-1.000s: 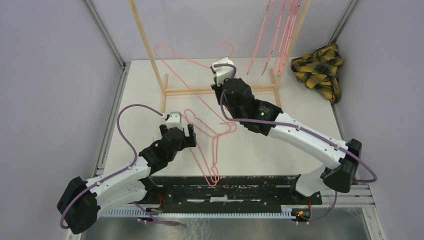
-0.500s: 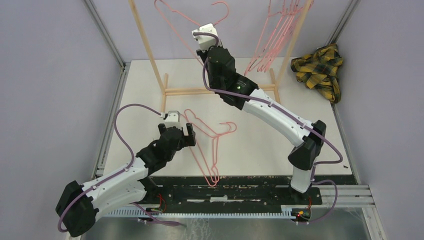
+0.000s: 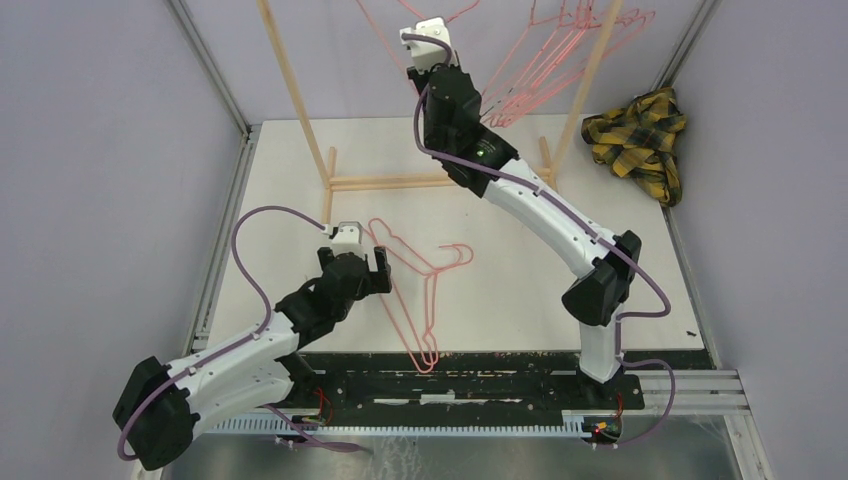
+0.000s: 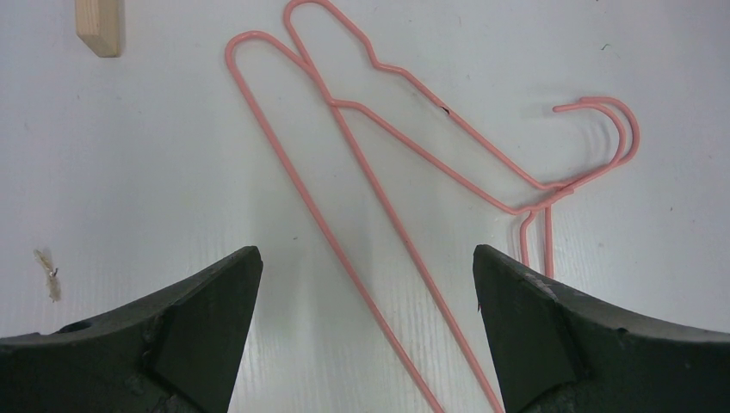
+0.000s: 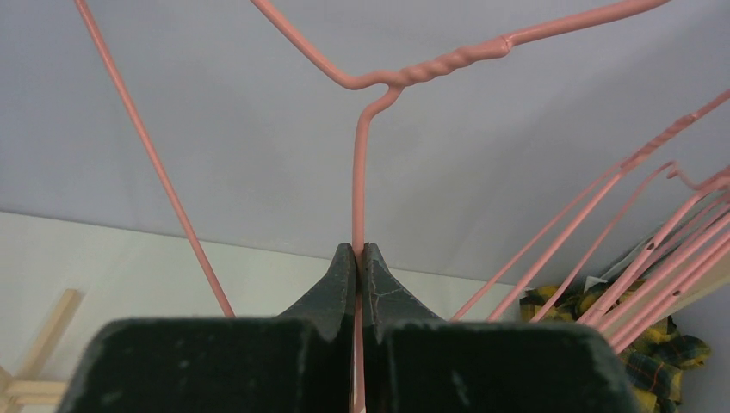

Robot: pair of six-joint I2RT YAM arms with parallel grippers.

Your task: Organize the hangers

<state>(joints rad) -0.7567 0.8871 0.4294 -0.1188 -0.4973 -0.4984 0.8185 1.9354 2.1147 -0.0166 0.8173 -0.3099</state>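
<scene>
Hangers (image 4: 332, 103): two crossed on table (image 3: 500, 300), one in right fingers (image 5: 331, 288).

Left arm (image 3: 240, 350) low, stretched forward and to the right, wrist angled down. Left pincer (image 4: 363, 256) faces down, jaws spread wide. Right arm (image 3: 545, 215) is high and reaches far forward, elbow bent near its base. Right pincer (image 5: 357, 249) points up and forward, fingers pressed together, clamped on a thin hanger (image 5: 357, 172) wire.

Lilac walls (image 3: 90, 150), white table (image 3: 500, 290), metal corner posts (image 3: 207, 65)
</scene>
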